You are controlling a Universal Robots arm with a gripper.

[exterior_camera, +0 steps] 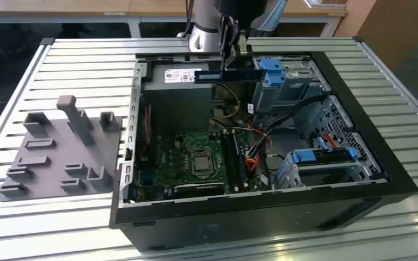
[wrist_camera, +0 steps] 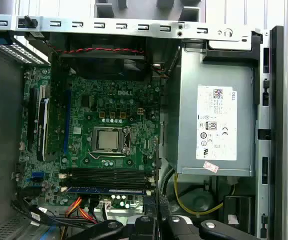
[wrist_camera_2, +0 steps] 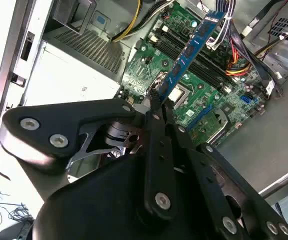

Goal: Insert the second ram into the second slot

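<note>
My gripper [exterior_camera: 227, 68] is shut on the second ram [exterior_camera: 226, 76], a thin blue stick held level above the back of the open computer case. In the second wrist view the black fingers [wrist_camera_2: 159, 107] pinch the stick's lower end, and the ram [wrist_camera_2: 191, 47] with its dark chips reaches out over the green motherboard. The long dark memory slots [wrist_camera: 109, 175] lie beside the processor socket [wrist_camera: 107, 139], well below the stick. I cannot tell which of them is the second slot. In the exterior view the slots [exterior_camera: 236, 157] run near the board's right edge.
The black case [exterior_camera: 267, 212] lies open on a slatted metal table [exterior_camera: 63, 65]. A grey power supply [wrist_camera: 216, 120] with a white label fills one corner. Loose cables [exterior_camera: 256, 144] and blue-latched drive bays [exterior_camera: 321, 157] crowd the exterior view's right. A grey fixture block [exterior_camera: 56, 155] sits outside, at the exterior view's left.
</note>
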